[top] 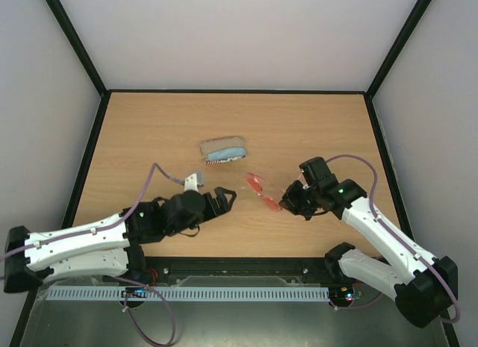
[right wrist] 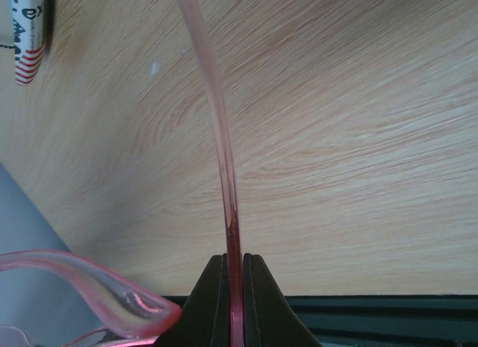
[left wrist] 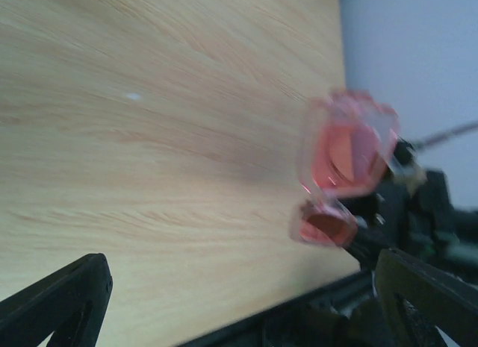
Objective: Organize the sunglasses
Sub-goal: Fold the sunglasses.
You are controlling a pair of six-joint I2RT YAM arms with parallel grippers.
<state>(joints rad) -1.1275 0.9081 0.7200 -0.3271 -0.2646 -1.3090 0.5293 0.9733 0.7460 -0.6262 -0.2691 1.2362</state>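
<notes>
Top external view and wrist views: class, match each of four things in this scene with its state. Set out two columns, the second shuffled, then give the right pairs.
Things
1. thin-framed, red-tinted sunglasses
2. left end effector
3. right end effector
4. flag-patterned oblong case

States
A. wide open, holding nothing
B. lying on the wooden table, touched by neither arm
C. held by one slim temple arm
D. shut on a temple arm

Pairs: 1-C, 2-A, 3-D, 4-B
</notes>
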